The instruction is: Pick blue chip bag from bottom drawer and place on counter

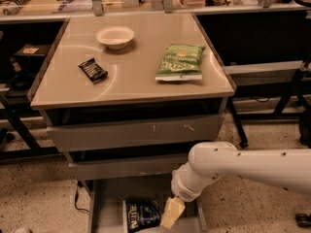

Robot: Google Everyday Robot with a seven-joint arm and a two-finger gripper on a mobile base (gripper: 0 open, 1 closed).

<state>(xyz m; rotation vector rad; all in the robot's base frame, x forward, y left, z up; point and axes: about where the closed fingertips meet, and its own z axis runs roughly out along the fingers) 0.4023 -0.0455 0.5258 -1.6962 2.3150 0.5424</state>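
Observation:
The blue chip bag [141, 215] lies flat in the open bottom drawer [104, 203], at the frame's lower edge, white lettering showing. My gripper [171, 214] hangs on the white arm just to the right of the bag, low inside the drawer, its cream finger beside the bag's right edge. The counter [131, 81] is the beige top of the cabinet, above and behind the gripper.
On the counter lie a green chip bag [181, 62], a small black candy bar wrapper [93, 70] and a white bowl [115, 36]. Two upper grey drawers [136, 132] sit above the open one. Dark shelving frames stand on both sides.

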